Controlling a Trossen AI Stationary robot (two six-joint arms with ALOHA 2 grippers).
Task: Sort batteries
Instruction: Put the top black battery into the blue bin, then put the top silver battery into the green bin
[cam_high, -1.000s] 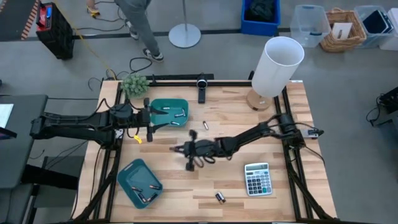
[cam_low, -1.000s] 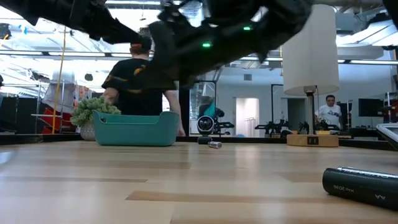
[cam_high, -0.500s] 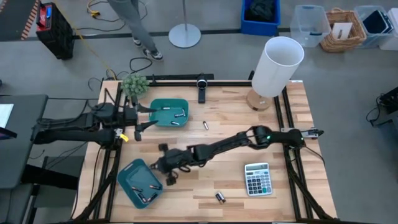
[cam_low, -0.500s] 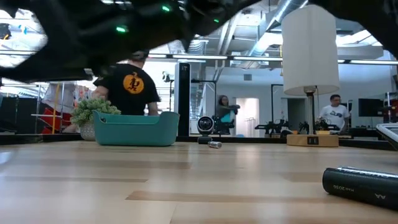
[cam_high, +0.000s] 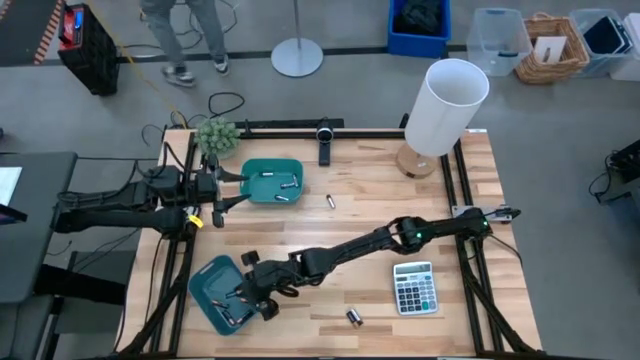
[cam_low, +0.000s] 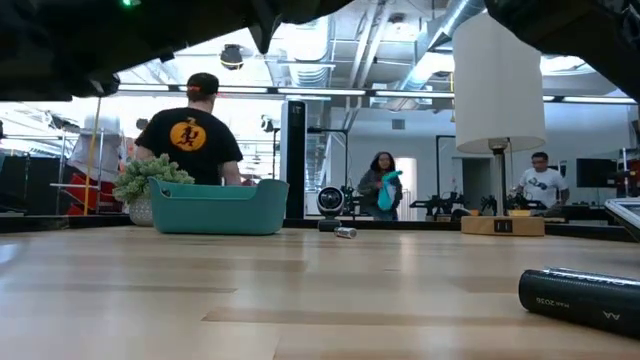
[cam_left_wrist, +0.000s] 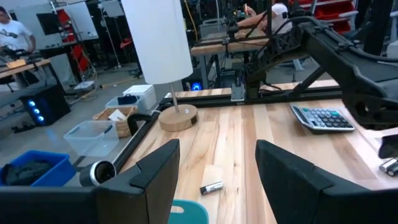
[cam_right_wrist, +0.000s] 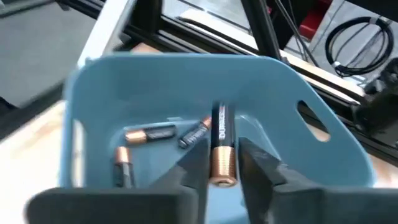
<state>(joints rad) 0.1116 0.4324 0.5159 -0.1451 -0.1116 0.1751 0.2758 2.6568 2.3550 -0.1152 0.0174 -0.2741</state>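
My right gripper (cam_right_wrist: 222, 169) is stretched across to the table's near-left corner and sits over the blue tray (cam_high: 212, 283), shut on one battery (cam_right_wrist: 219, 140). Three more batteries (cam_right_wrist: 149, 134) lie on that tray's floor. The green tray (cam_high: 262, 170) at the far left holds several batteries (cam_high: 288, 185). One battery (cam_high: 330, 201) lies on the table beside it, also seen in the low view (cam_low: 345, 232). Another battery (cam_high: 353, 317) lies near the near edge. My left gripper (cam_left_wrist: 217, 168) is open, held just left of the green tray. My right gripper pinches the battery between its two fingers at the copper-coloured end (cam_right_wrist: 222, 167). The battery lies along the fingers, its black end (cam_right_wrist: 218, 115) sticking out ahead of them over the blue tray's floor. It appears lifted clear of the batteries below.
A grey calculator (cam_high: 414, 288) lies near the right edge. A lamp with a white shade (cam_high: 445, 105) stands at the far right, a small plant (cam_high: 216, 135) at the far left. People move in the room beyond the table (cam_low: 192, 135).
My right gripper has swept from the table's middle toward the near-left corner, carrying the battery over the blue tray. My left gripper has drawn back a little toward the left edge, away from the green tray.
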